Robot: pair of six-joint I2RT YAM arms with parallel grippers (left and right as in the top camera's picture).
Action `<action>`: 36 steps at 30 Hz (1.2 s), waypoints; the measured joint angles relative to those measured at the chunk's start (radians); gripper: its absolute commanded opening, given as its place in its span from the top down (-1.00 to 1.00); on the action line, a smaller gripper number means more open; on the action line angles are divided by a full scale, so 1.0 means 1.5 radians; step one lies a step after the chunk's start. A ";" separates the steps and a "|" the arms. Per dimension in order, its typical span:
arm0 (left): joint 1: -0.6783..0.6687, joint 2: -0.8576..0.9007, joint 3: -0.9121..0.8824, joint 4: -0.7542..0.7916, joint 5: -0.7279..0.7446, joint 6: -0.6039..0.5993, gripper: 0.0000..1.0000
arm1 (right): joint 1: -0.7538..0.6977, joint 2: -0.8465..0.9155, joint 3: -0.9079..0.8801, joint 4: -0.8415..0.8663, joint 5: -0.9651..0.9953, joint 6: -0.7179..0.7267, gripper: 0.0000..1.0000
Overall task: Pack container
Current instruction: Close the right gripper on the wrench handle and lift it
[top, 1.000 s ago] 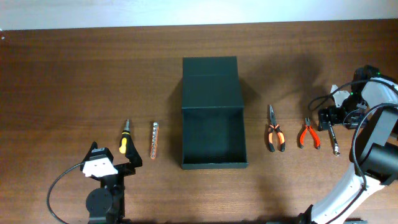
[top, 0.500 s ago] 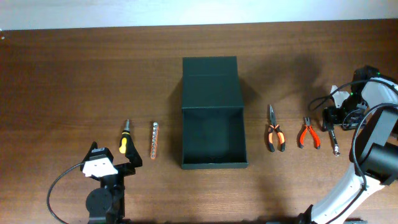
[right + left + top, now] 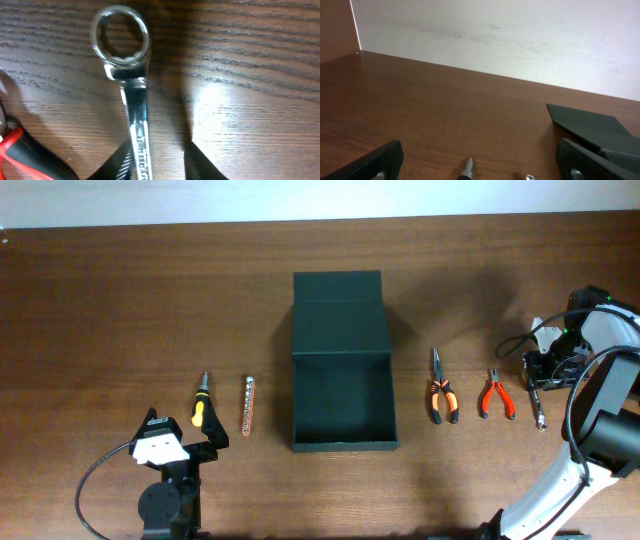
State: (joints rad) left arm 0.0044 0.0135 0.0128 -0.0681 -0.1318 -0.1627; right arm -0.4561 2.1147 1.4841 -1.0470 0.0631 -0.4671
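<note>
The container (image 3: 343,444), a dark green-black box with its flap lid folded back, stands open in the middle of the table, and nothing shows inside it. My right gripper (image 3: 541,372) hangs at the far right over a chrome ring wrench (image 3: 539,408). In the right wrist view my right gripper (image 3: 159,156) straddles the wrench (image 3: 134,102). The left finger touches the shaft, and a gap remains between the shaft and the right finger. My left gripper (image 3: 185,432) rests open near the front left, just in front of a yellow-handled screwdriver (image 3: 199,406), whose tip (image 3: 466,169) shows between its fingers.
A strip of bits (image 3: 247,404) lies right of the screwdriver. Orange-handled long-nose pliers (image 3: 441,391) and smaller red pliers (image 3: 495,396) lie between the container and the wrench. A red plier handle (image 3: 11,150) shows at the left of the right wrist view.
The right gripper's jaws have narrowed around the wrench. The left arm and all the tools have stayed put.
</note>
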 measured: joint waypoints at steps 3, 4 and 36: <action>0.000 0.000 0.000 0.000 0.000 0.000 -0.99 | 0.000 0.000 0.000 0.000 0.000 0.001 0.49; 0.000 0.000 0.000 0.000 0.000 0.000 -0.99 | 0.000 0.000 0.000 0.000 0.000 0.001 0.49; 0.000 0.000 0.000 0.000 0.000 0.000 -0.99 | 0.000 0.000 0.000 0.006 0.000 0.024 0.92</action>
State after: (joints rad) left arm 0.0044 0.0135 0.0128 -0.0681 -0.1318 -0.1627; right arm -0.4561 2.1147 1.4845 -1.0386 0.0628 -0.4316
